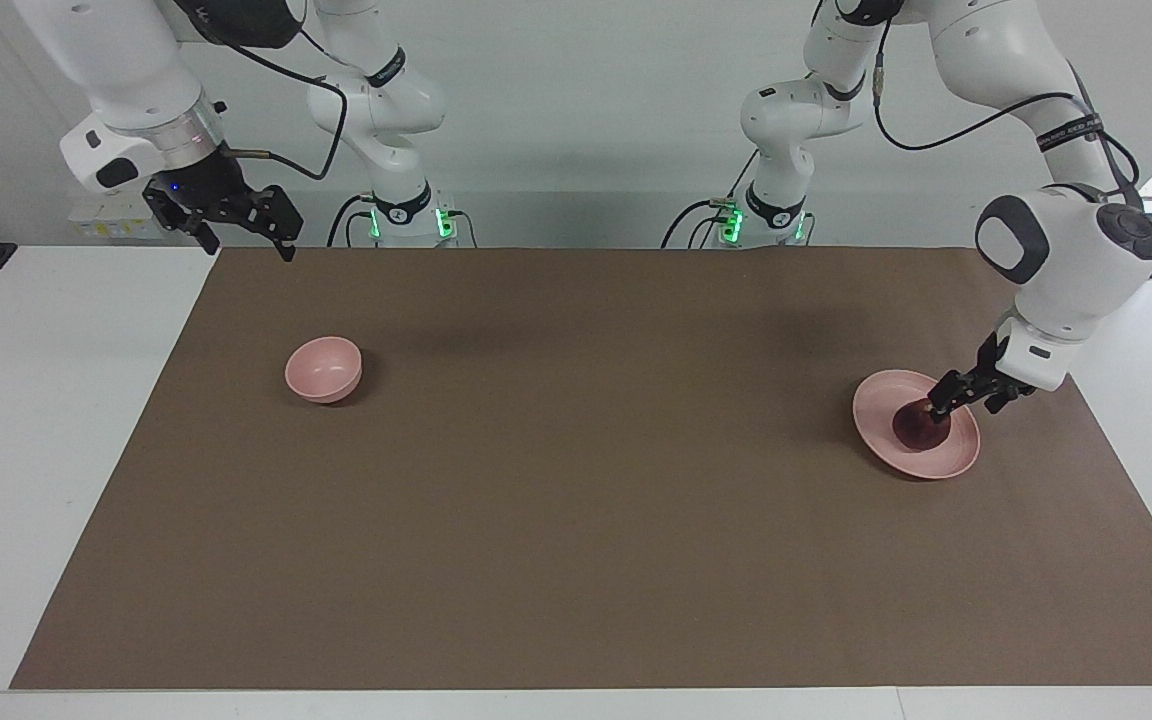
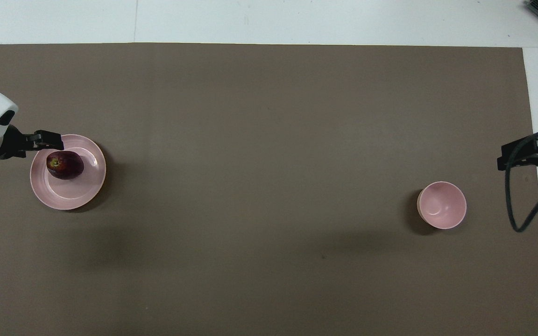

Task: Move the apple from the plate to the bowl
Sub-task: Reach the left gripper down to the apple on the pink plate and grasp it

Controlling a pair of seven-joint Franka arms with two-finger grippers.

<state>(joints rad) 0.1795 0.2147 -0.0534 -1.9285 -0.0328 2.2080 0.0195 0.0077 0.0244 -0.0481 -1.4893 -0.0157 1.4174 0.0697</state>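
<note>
On the tabletop (image 1: 576, 560), the plate (image 1: 886, 445) sits well apart from the bowl (image 1: 323, 369). The apple (image 2: 65, 164) lies on the plate; it looks firm, round and maybe slippery, so pinch its wide middle. The left end effector (image 1: 939, 404), fingers spread, is at the apple, and the right end effector (image 1: 236, 232), also spread, waits up by the bowl.

The flat brown paper-like sheet (image 1: 576, 480) looks matt and smooth. It covers a smooth white tabletop (image 1: 46, 430). The round pale pink plate (image 2: 75, 196) is smooth and a bit shiny, like plastic. The small deep pink bowl (image 2: 442, 205) looks the same. The dark red apple (image 2: 65, 164) has shiny skin.
</note>
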